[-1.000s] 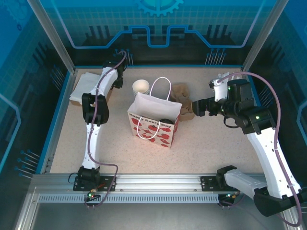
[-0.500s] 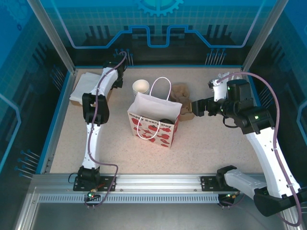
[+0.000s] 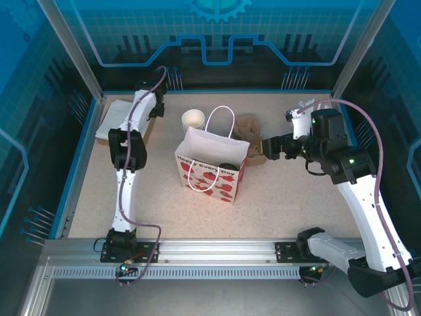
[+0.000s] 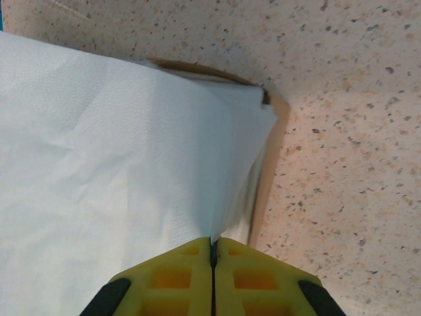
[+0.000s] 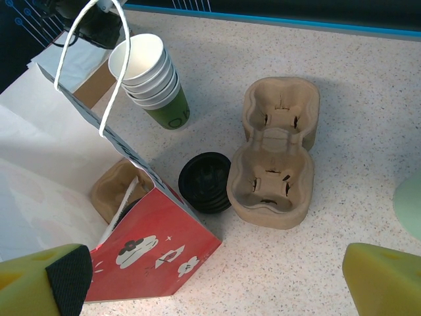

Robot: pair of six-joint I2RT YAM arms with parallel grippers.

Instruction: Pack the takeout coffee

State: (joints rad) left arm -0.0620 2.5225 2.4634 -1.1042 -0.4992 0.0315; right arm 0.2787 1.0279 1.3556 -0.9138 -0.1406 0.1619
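Note:
The gift bag (image 3: 212,166), white with red hearts, stands mid-table. A round black lid (image 3: 227,168) shows inside it, resting in a pulp carrier (image 5: 118,187); the takeout coffee cup under it is hidden. My right gripper (image 3: 264,150) hovers open just right of the bag; in its wrist view the gripper (image 5: 217,276) has nothing between its yellow fingers (image 5: 378,280). My left gripper (image 3: 148,113) is at the back left over a white napkin stack (image 3: 116,118). Its jaws are closed, and the gripper (image 4: 212,242) pinches a napkin (image 4: 118,171) at the fold.
A lidless stack of green paper cups (image 5: 150,78) stands behind the bag. A stack of black lids (image 5: 207,182) and one brown pulp carrier (image 5: 273,161) lie right of the bag. A pale green tumbler edge (image 5: 409,204) shows at the far right. Cardboard (image 4: 273,151) lies under the napkins.
The left arm has swung a little to the left over the napkin stack. The right arm has hardly moved.

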